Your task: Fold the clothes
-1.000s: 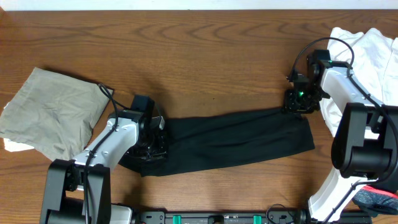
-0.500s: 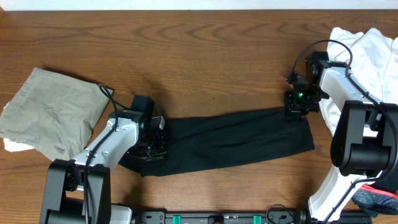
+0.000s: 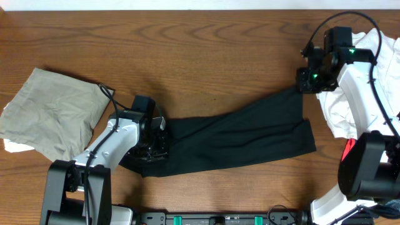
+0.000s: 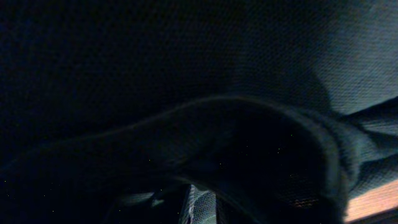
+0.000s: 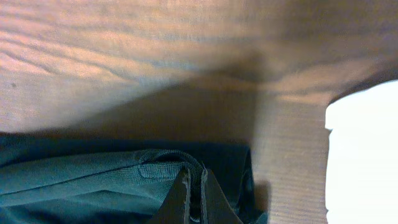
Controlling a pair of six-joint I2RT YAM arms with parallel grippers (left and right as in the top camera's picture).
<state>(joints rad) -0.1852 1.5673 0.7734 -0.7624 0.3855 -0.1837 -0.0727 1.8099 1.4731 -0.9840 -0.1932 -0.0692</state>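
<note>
**Figure. Folding the clothes: overhead and wrist views.** The black garment (image 3: 237,140) lies as a long band across the near half of the worktop (image 3: 206,44). Its long axis runs left to right and rises slightly toward the right.

The right hand (image 3: 306,84) is at the band's far right corner. In the right wrist view its fingers (image 5: 185,198) are pressed together on a pinch of the dark cloth. The corner is drawn up and away from the rest, so the fabric fans from the hand down into the band. From this hand, the bulk of the garment lies to the left and nearer the robot.

The left hand (image 3: 153,140) sits on the opposite, left end. Dark cloth fills its wrist view and hides most of the fingers, which appear closed on the fabric.

Judgement: the next fold would carry the right end leftward along the long axis. The right arm is nearer the free end, and the left arm anchors the other.

A white garment (image 3: 369,69) lies just beside the right hand and under its arm, where it could snag. A khaki garment (image 3: 50,112) rests at far left, apart from the black band. Between the hands lies only the garment itself.
</note>
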